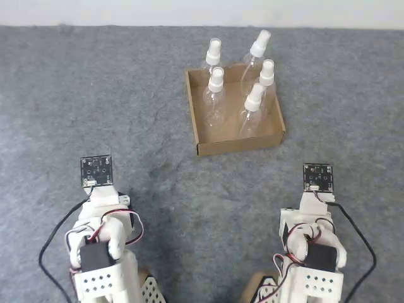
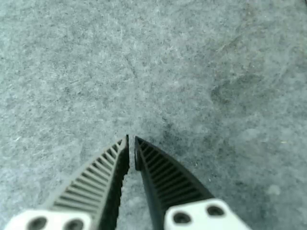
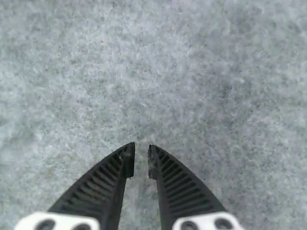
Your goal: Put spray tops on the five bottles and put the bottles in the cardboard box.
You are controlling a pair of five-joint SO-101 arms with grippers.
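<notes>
Inside 1 cardboard box (image 1: 237,146), 5 spray-topped bottles (image 1: 214,104)

Mottled grey table cover (image 1: 95,82). Upper centre, a plain brown cardboard box (image 1: 237,146), clear bottles (image 1: 214,107) and white spray tops (image 1: 216,79). The arm at lower left (image 1: 104,274) and the arm at lower right (image 1: 315,281) are white with black motors and red and black wires. The left gripper (image 2: 131,141) and right gripper (image 3: 140,152) are dark and ribbed, with white bases

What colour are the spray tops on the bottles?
White spray tops, clearest in the high view.
</notes>
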